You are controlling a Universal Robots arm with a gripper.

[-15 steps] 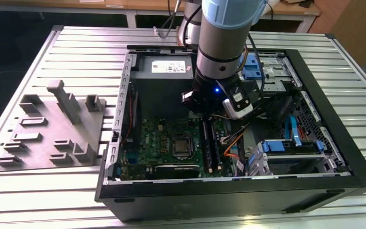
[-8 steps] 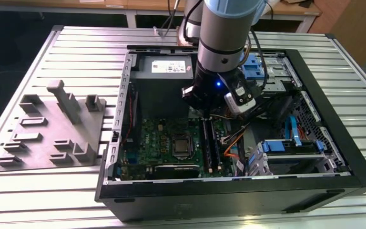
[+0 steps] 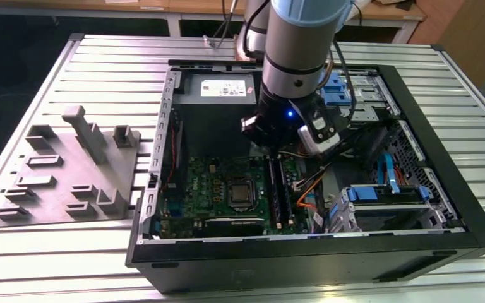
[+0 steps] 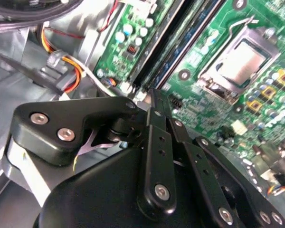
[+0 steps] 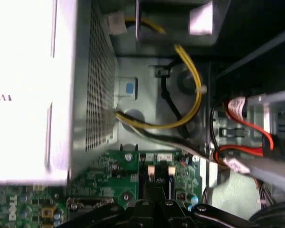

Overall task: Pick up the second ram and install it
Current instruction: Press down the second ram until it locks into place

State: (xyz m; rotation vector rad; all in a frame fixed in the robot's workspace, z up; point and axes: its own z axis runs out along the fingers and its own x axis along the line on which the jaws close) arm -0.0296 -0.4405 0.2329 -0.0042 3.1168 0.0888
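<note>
The supporting surface is a metal table [image 3: 99, 265] of pale ribbed slats, the ribs running across the exterior view from left to right. Two items rest directly on it. An open black computer case [image 3: 310, 265] lies on its side (open side facing upward) and occupies the centre of the table and the area toward 3 o'clock. At 9 o'clock of the case, just beside it, sits a grey fixture block [image 3: 65, 183] carrying several raised holders and one taller upright post [image 3: 86, 132]. Bare slats remain exposed at 12 o'clock and 6 o'clock of the fixture block.
</note>
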